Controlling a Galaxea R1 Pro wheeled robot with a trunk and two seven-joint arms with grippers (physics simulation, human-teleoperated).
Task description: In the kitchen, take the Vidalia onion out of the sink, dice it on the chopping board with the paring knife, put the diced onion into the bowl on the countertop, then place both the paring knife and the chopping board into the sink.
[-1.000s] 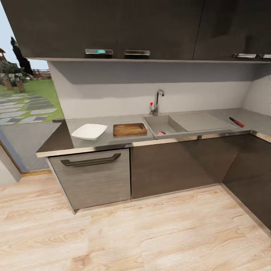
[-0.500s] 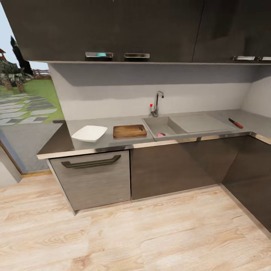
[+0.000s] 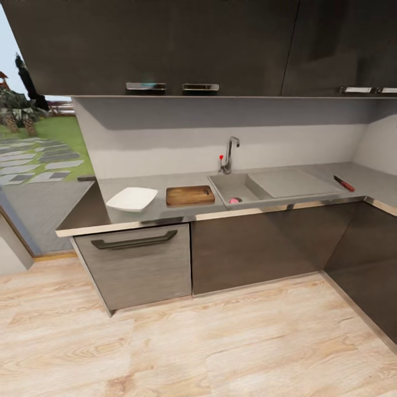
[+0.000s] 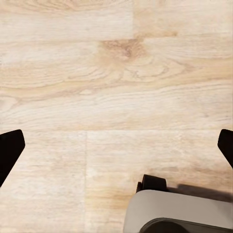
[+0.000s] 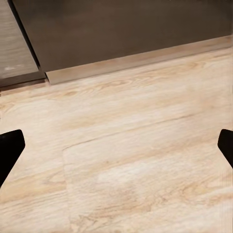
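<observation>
Wooden floor (image 3: 220, 342) before countertop (image 3: 165, 212)

No text, label, brand, number or sign can be read anywhere in this kitchen. The dark upper cabinets (image 3: 165, 44) and the drawer front (image 3: 135, 259) are plain, the grey worktop (image 3: 160, 207) is unmarked, and the white bowl (image 3: 132, 199), the chopping board (image 3: 189, 195) and the red-handled paring knife (image 3: 344, 183) bear no lettering that can be made out. The faucet (image 3: 229, 155) at the sink (image 3: 286, 184) shows no maker's mark. The wooden floor (image 4: 116, 97) in both wrist views carries only grain.
</observation>
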